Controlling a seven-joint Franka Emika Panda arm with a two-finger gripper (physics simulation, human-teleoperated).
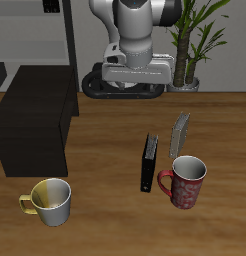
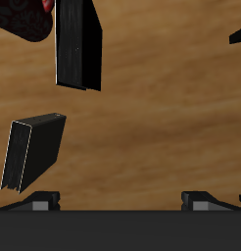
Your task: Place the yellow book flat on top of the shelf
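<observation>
The yellow book (image 1: pixel 180 133) stands upright and slightly tilted on the table, showing mostly its greyish page edges, just behind the red mug (image 1: pixel 185 181). In the wrist view the yellow book (image 2: pixel 34 152) looks dark with a pale edge. The shelf (image 1: pixel 35 125) is a low blackish-brown cabinet with a bare flat top, at the table's side; a corner of the shelf (image 2: pixel 238 34) shows in the wrist view. My gripper (image 1: pixel 125 90) hangs high near the robot's base, well back from the book. The gripper (image 2: pixel 122 201) is open and holds nothing.
A black book (image 1: pixel 148 163) stands upright beside the red mug; the black book (image 2: pixel 78 44) also shows in the wrist view. A yellow-and-white mug (image 1: pixel 50 200) sits near the front edge. A potted plant (image 1: pixel 192 40) and a thin-framed rack (image 1: pixel 67 30) stand at the back.
</observation>
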